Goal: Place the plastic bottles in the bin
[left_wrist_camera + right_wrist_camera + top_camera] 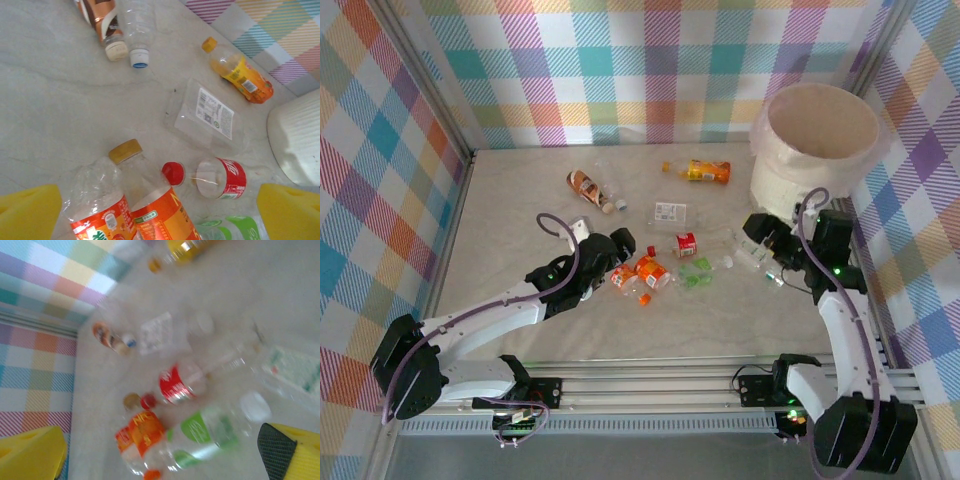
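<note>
Left gripper [160, 214] is hanging nearest my lens, spread wide and empty over two orange-labelled bottles [107, 220], I judge readying a grab.
Right gripper [162, 450] is gaping empty too, facing the green-labelled bottle [200, 432]; from above, the bin [785, 185] is standing just beyond it.

left tool [623, 266] at orange bottles [654, 272] | right tool [752, 243] beside bin [817, 190]

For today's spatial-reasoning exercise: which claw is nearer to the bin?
Right. The right claw hovers just in front of the bin; the left claw is far off to its left, among the orange-labelled bottles.
</note>
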